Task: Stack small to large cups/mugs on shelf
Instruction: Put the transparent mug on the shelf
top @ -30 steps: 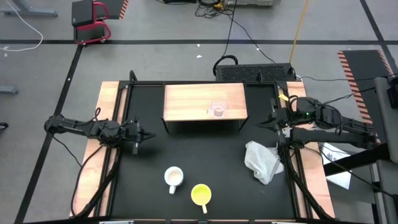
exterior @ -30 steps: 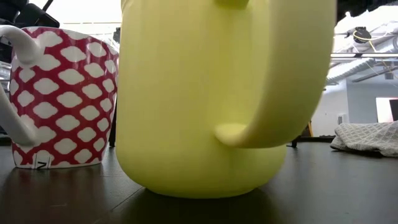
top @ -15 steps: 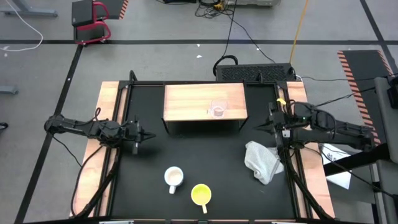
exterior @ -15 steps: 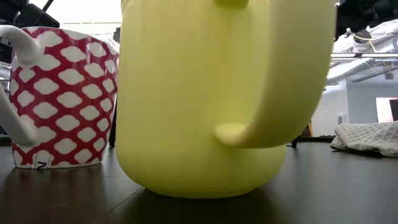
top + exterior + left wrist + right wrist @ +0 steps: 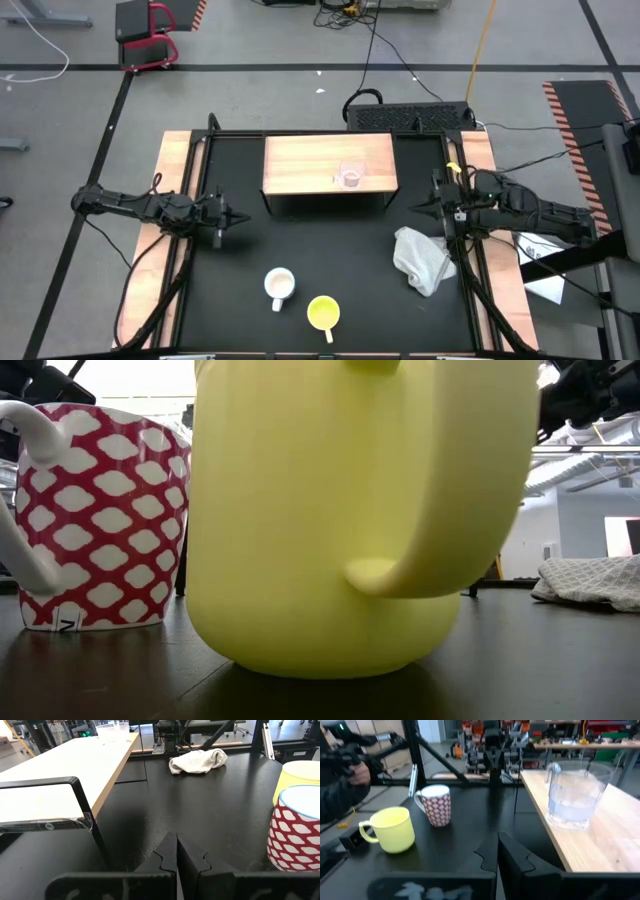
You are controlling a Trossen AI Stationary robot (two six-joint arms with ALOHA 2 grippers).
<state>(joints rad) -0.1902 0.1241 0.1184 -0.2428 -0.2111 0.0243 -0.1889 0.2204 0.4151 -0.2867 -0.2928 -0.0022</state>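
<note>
With the small clear glass cup already on the light wooden shelf, the right pincer, fingers together, should spread before reaching the yellow handled mug on the black counter.

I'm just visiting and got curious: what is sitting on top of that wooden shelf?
Only a clear glass cup stands on the shelf, toward its right side. The yellow mug and patterned mug are down on the black table. The space under the shelf top is hidden from above.

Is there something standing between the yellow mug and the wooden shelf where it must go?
Nothing visible blocks it. The yellow handled mug sits near the table's front edge, the red-and-white patterned mug beside it, off the direct line. Bare black tabletop lies up to the light wooden shelf.
</note>
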